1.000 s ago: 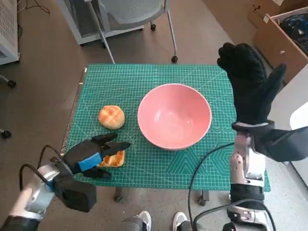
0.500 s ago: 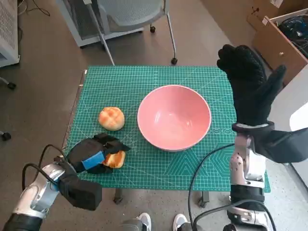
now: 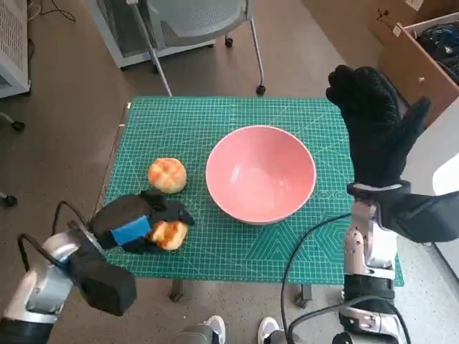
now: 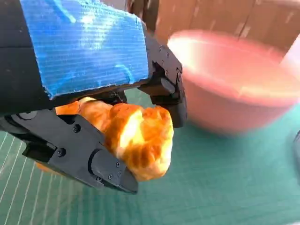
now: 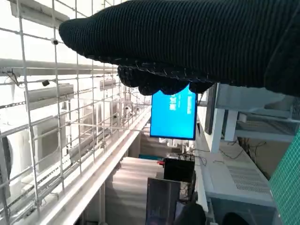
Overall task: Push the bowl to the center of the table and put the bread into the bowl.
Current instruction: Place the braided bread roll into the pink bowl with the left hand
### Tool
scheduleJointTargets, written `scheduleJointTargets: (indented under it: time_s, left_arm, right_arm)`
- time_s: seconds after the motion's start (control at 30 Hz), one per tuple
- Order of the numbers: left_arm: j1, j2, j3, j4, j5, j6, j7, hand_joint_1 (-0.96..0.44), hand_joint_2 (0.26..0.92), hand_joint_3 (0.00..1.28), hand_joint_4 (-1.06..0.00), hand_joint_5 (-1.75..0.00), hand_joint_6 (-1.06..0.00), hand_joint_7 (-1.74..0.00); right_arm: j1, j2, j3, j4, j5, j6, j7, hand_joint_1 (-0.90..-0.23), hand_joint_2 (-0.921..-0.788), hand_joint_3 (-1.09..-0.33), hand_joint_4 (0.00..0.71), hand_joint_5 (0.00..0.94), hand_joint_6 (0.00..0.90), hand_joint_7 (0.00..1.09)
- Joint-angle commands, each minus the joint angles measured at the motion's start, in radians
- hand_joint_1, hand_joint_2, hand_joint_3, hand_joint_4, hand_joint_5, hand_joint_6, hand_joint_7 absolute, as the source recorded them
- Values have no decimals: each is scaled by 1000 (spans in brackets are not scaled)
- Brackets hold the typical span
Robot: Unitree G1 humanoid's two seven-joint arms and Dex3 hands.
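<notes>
Two pieces of bread are on the green mat: a round bun [image 3: 166, 175] lying free just left of the pink bowl [image 3: 260, 173], and a second piece [image 3: 169, 234] nearer to us, which our left hand [image 3: 138, 223] has its black fingers [image 4: 84, 157] closed around. The left wrist view shows that grip plainly, with the golden crust bulging out between the fingers on either side. We judge the hold is set this way so the piece can be carried over the rim and let go inside.

The bowl sits roughly mid-table [image 3: 215, 115], a little right of centre, and holds nothing, so the push looks done or nearly so while the loading is not.

Our right hand [image 3: 373, 125] is raised beyond the right edge of the mat, its gloved fingers apart and holding nothing; we take it to be kept clear of the left arm's path.

The gripped bread is just lifted off the mat. The right wrist view shows the glove, a metal grille and a blue screen [image 5: 174, 115].
</notes>
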Motion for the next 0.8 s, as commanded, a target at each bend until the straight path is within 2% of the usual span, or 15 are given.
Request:
scheduleJointTargets:
  time_s: [0.03, 0.2, 0.47, 0.6, 0.8]
  left_arm:
    - [-53, -12, 35, -65, -55, 17, -6, 2, 920, 62, -679, -1166, -651, -1151]
    - [-135, -50, 42, -117, -109, 64, -6, 3, 911, 31, -741, -1096, -693, -1111]
    - [-282, -162, -8, -134, -113, 123, 19, 3, 906, 17, -763, -1065, -721, -1090]
    - [-355, -237, -62, -82, -86, 107, 41, 2, 907, 16, -764, -1062, -718, -1093]
    - [-465, -334, -151, 60, -25, 66, 67, 1, 919, 45, -708, -1121, -662, -1153]
  right_arm:
    - [23, -1, -4, 11, 5, -1, 3, -630, -921, -705, 246, 0, 66, 505]
    - [22, -1, -6, 12, 4, -5, 2, -630, -921, -707, 245, 0, 61, 507]
    - [18, -1, -8, 25, 8, -14, 7, -631, -921, -708, 246, 0, 57, 512]
    - [23, 0, -8, 23, 11, -15, 11, -631, -921, -708, 246, 1, 56, 513]
    - [34, -5, -12, 4, 20, -8, 17, -631, -921, -706, 247, 1, 55, 516]
